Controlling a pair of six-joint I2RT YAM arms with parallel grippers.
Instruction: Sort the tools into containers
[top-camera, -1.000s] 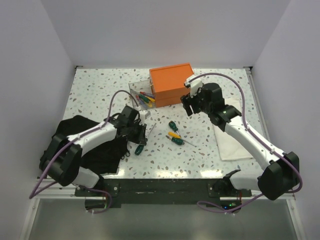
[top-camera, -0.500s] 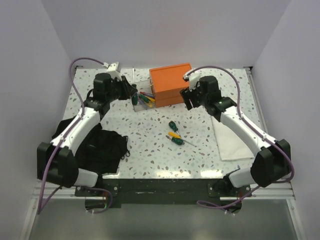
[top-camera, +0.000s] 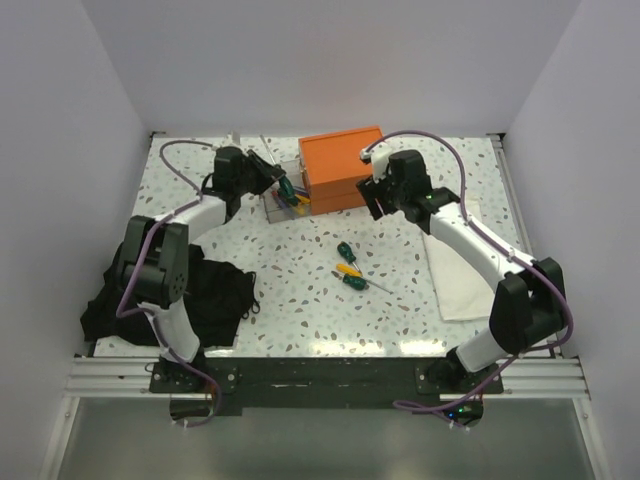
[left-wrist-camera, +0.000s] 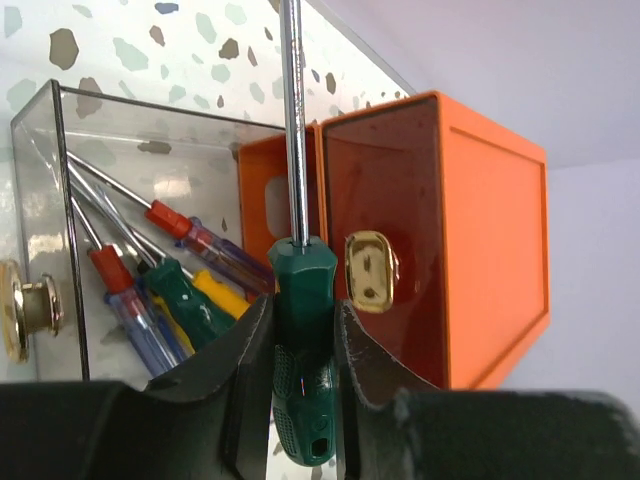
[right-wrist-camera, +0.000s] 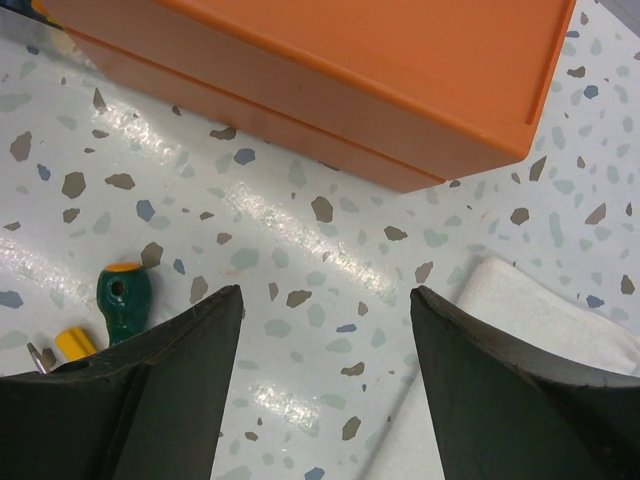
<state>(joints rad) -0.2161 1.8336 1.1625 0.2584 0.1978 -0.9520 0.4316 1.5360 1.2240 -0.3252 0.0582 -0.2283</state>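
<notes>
Cloth, black and crumpled, lies at the near left of the speckled tabletop, partly under the left arm. A folded white towel lies at the near right. Between them, toward the middle, three tools lie flat and close together: a green screwdriver with its short shaft pointing left, a yellow-handled screwdriver just beyond it, and a stubby green screwdriver farther still. Beyond these the right pincer hovers over bare tabletop just in front of the orange box, its jaws spread wide with nothing between them. On the other side the left pincer is closed tight around the handle of a green-handled screwdriver, held over the clear bin with its shaft pointing up and away. Several red-and-blue, green and yellow screwdrivers already lie in the clear bin, which stands just beside the orange box's left end at the far middle of the tabletop.
</notes>
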